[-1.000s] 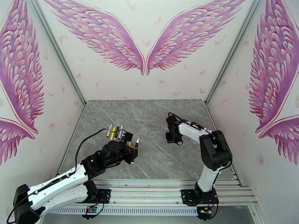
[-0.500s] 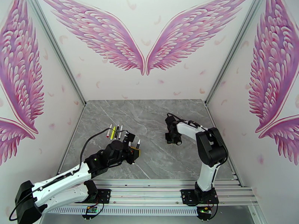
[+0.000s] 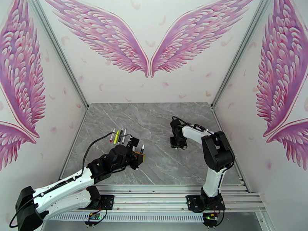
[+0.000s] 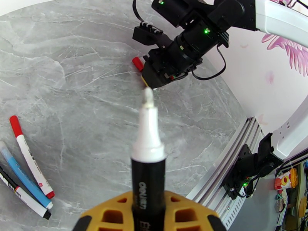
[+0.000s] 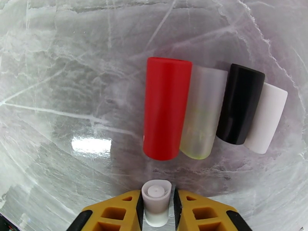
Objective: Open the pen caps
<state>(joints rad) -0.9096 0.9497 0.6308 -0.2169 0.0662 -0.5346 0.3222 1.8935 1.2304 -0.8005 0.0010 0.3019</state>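
The table (image 3: 154, 120) is grey with a marble pattern. Behind the table stands a white back wall (image 3: 150, 91) with two pink wings (image 3: 111, 39) on it. Left and right of the table, the side walls (image 3: 23, 93) carry more pink feathers. Metal posts (image 3: 57, 51) rise from the table's far corners. A silver rail (image 3: 154, 195) runs along its near edge.

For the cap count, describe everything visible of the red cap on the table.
The red cap is a short, glossy, opaque plastic cylinder, off its pen. It lies on its side on the grey marble table, at one end of a row of four caps, its long side seemingly touching a translucent cap. Nothing grips it; the right claw, shut on a small whitish cap, is apart from it, by one end.
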